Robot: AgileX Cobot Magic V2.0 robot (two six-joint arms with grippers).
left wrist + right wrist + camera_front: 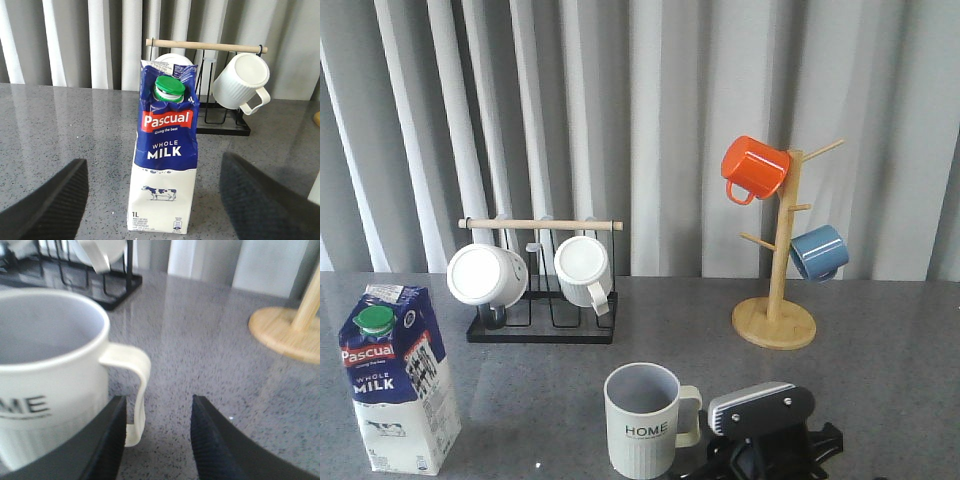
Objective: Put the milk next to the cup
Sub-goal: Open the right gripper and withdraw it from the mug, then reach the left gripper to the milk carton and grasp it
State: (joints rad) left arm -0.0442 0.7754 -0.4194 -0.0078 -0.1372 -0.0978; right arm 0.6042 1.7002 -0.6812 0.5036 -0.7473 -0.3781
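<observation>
The milk (398,380), a tall blue-and-white carton with a green cap, stands upright at the front left of the table. In the left wrist view the milk (165,165) stands just ahead of my left gripper (152,162), whose fingers are spread wide on either side and do not touch it. The cup (642,420), an off-white ribbed mug marked "HOME", stands at the front centre with its handle to the right. My right gripper (760,425) is right of the cup and open. The handle (137,390) lies beyond its fingertips.
A black wire rack (540,325) with a wooden bar holds two white mugs at the back left. A wooden mug tree (775,320) at the back right carries an orange mug (755,168) and a blue mug (818,252). A grey curtain hangs behind the table.
</observation>
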